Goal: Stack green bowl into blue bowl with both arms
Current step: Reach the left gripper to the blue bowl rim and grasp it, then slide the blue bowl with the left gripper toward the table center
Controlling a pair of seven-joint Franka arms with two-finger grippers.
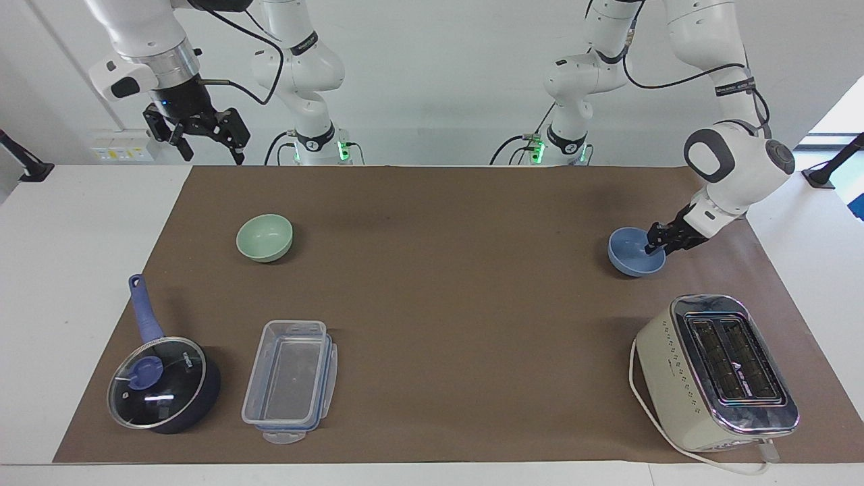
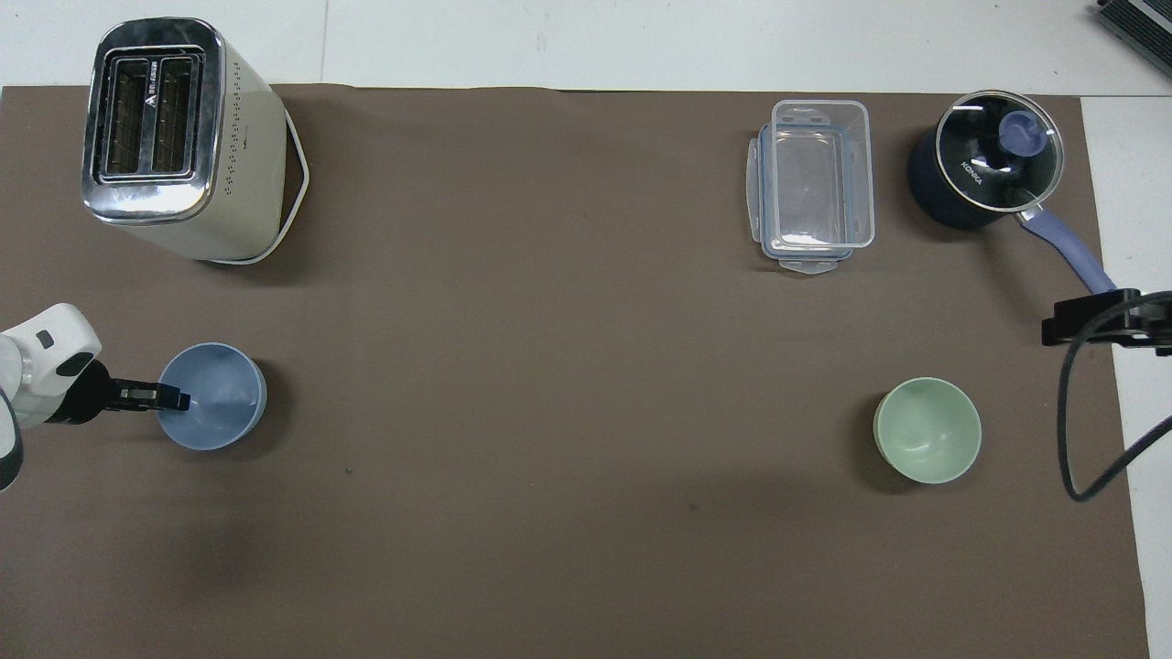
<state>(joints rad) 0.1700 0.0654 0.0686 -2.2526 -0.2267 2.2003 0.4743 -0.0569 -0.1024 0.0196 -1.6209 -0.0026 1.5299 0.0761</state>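
The blue bowl sits on the brown mat toward the left arm's end of the table, and the left gripper is closing its fingers on the bowl's rim. The right gripper waits with wide open fingers, high over the table's edge by the white wall. The green bowl stands well apart on the same mat, toward the right arm's end, with a white table showing around the mat.
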